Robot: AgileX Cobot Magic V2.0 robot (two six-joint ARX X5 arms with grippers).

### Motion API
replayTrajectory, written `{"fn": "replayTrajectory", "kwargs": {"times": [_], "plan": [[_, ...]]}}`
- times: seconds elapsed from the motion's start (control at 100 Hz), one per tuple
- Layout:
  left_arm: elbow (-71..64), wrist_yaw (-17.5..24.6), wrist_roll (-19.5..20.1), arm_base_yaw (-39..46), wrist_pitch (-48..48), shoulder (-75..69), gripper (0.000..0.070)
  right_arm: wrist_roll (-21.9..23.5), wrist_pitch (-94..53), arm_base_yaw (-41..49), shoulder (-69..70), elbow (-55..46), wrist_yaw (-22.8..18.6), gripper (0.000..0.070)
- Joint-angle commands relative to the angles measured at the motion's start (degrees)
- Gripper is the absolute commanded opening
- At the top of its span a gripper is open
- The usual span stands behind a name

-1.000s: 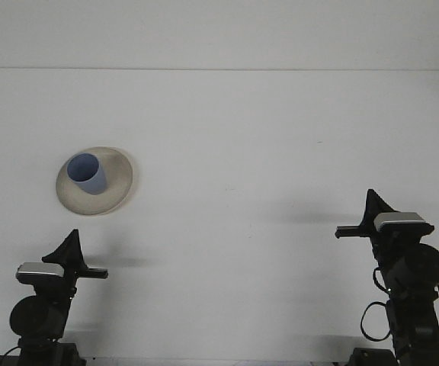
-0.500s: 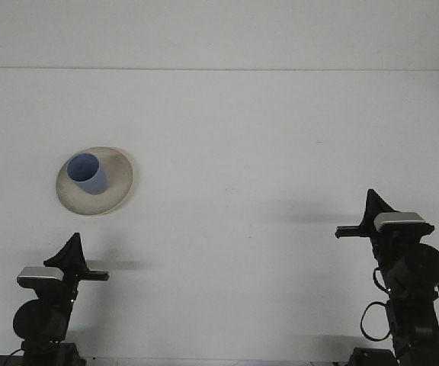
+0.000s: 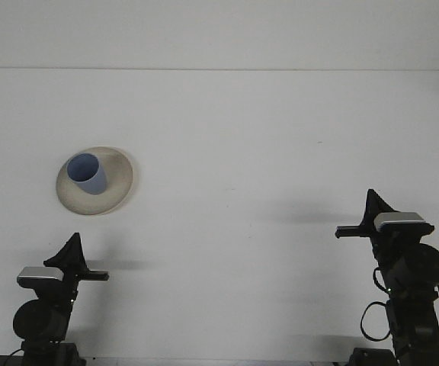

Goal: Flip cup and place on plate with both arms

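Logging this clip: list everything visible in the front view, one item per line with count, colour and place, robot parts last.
cup: 1, blue, standing mouth up on the plate, left side of the table
plate: 1, beige, left side of the table, ahead of the left arm
table: 1, white, fills the view
left end effector: 1, black with a silver wrist block, bottom left, back from the plate, holding nothing
right end effector: 1, black with a silver wrist block, lower right, far from the plate, holding nothing
cable: 1, black, looped beside the right arm
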Motion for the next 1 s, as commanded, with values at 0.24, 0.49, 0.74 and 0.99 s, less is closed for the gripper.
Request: {"fn": "replayTrajectory", "kwargs": {"times": [0.24, 0.49, 0.74, 0.99], "plan": [[-1.1, -0.2, -0.5, -0.1, 0.6, 0.0, 0.0013, -10.6, 0.6, 0.9, -4.1, -1.9, 2.4, 0.0000], [-1.1, -0.2, -0.5, -0.1, 0.6, 0.0, 0.0013, -18.1, 0.1, 0.9, -25.2, -17.1, 1.0, 0.0000], [-1.1, -0.2, -0.5, -0.1, 0.6, 0.0, 0.0013, -21.3, -4.2, 0.7, -36.9, -26.7, 3.6, 0.0000], [-1.0, -0.2, -0.5, -0.1, 0.6, -0.1, 0.0013, -21.8, -3.0, 0.5, -36.9, -28.6, 5.7, 0.0000]]}}
